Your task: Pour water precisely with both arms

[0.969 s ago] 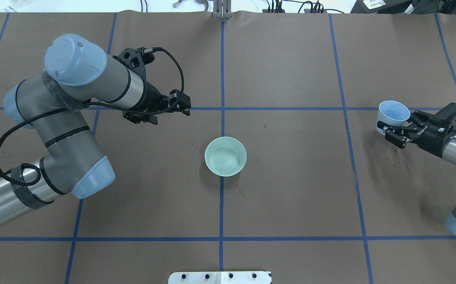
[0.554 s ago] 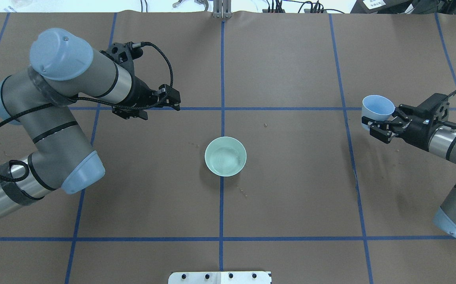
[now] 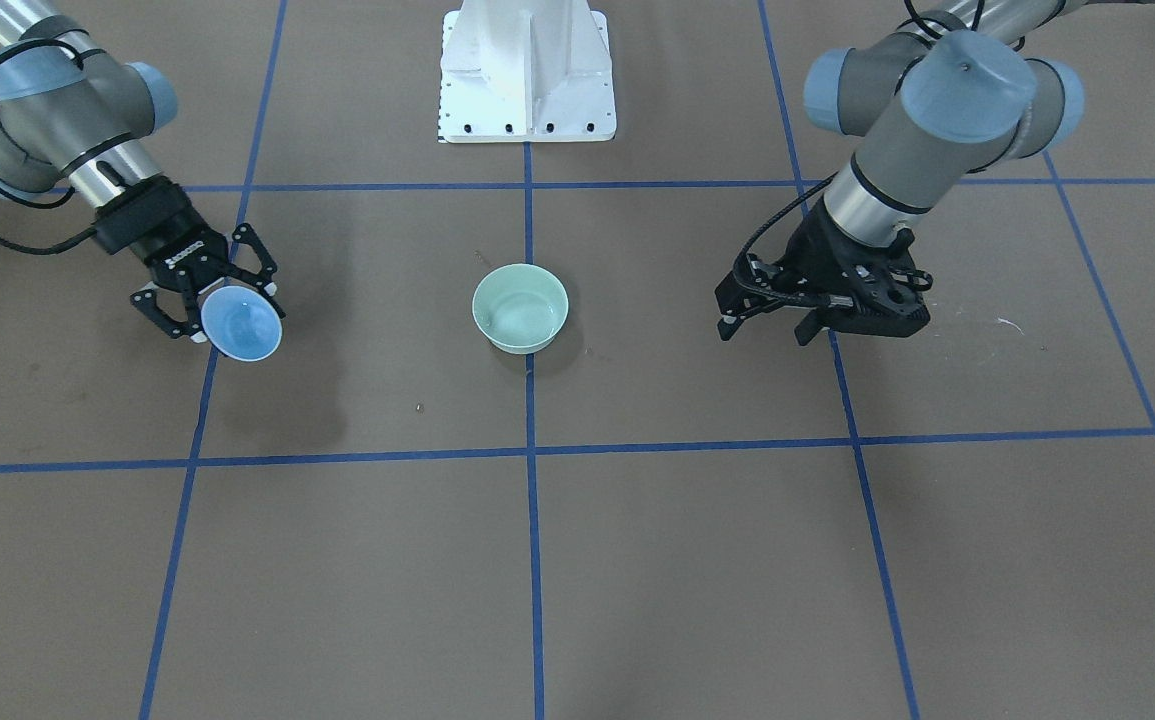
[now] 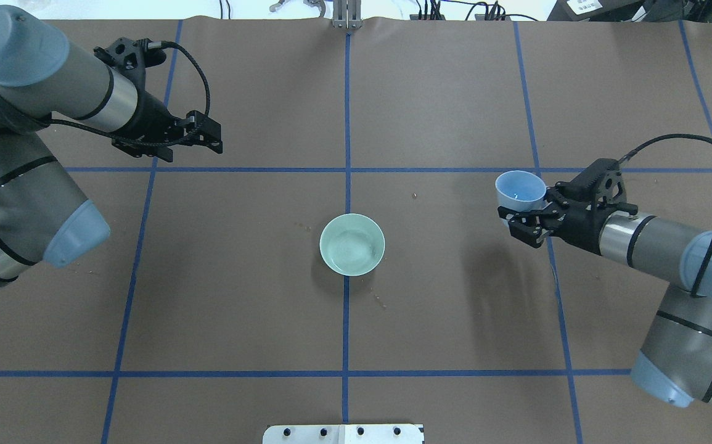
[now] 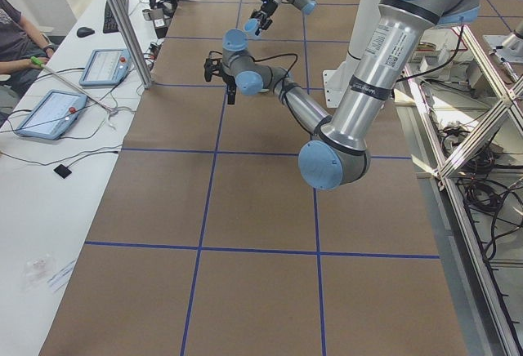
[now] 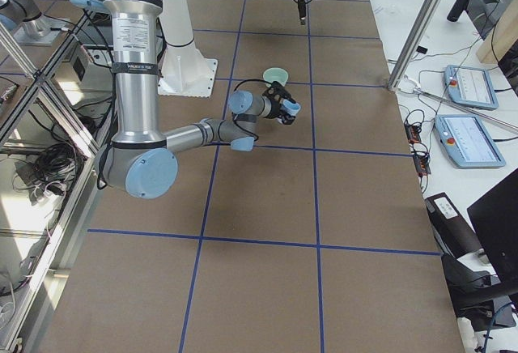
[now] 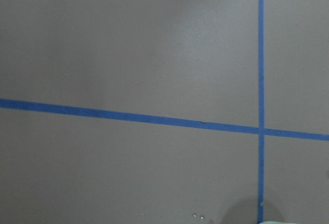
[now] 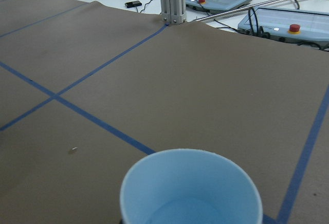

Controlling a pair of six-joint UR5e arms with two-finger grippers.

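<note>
Toward the far left corner of the surface [image 4: 442, 92], the left arm [image 4: 41, 86] is seen bent at the elbow. The left pincer [image 4: 212, 140] is held pointing toward the middle, above a blue tape line [image 4: 347, 123] of the grid. Its jaws are wide apart. In the left wrist view only brown covering, crossing tape and a bit of the bowl's rim are shown.

In the middle of the surface, well apart from every edge, a pale green bowl [image 4: 323, 237] is set upright on a tape line. No water is seen in it. A few small specks [image 4: 380, 302] are scattered on the covering just beside the bowl, on the side toward the near edge.

Toward the right edge, a light blue cup [image 4: 516, 180] is held off the surface, its mouth upward and slightly tilted. The right pincer [image 4: 523, 202] is clamped on its sides, with the right arm [image 4: 658, 246] stretched in from the near right corner. A little liquid is made out at the cup's bottom in the right wrist view. The cup and the bowl are well apart.
</note>
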